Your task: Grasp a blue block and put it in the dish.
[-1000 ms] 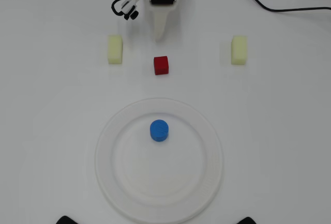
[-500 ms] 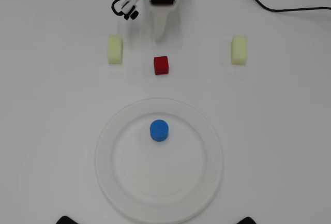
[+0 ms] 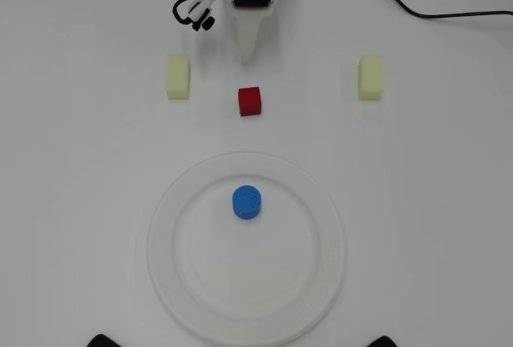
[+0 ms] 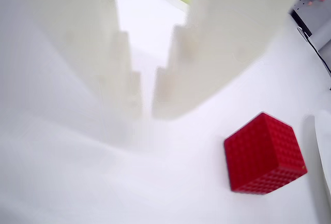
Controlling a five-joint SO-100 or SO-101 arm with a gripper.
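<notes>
In the overhead view, the dish lies nearest the bottom edge of the picture, a large round white plate flat on the white table. The blue block stands upright inside it, on the flat inner part and a little toward the dish's far side, clear of the rim. Nothing else lies in the dish.

Beyond the dish, apart from its rim, sits a red cube on the bare table. Level with it or slightly farther, 2 pale yellow blocks rest well apart: 1 at the left and 1 at the right of the view.

Farther still, at the top, the end effector points down toward the red cube but stops short of it, touching none of the blocks. In the wrist view its 2 pale fingers stand with their tips nearly together, only a narrow slit between them, and they hold nothing. The red cube lies low and to the right of the tips there, apart from them. Black cables trail across the table at the far edge.
</notes>
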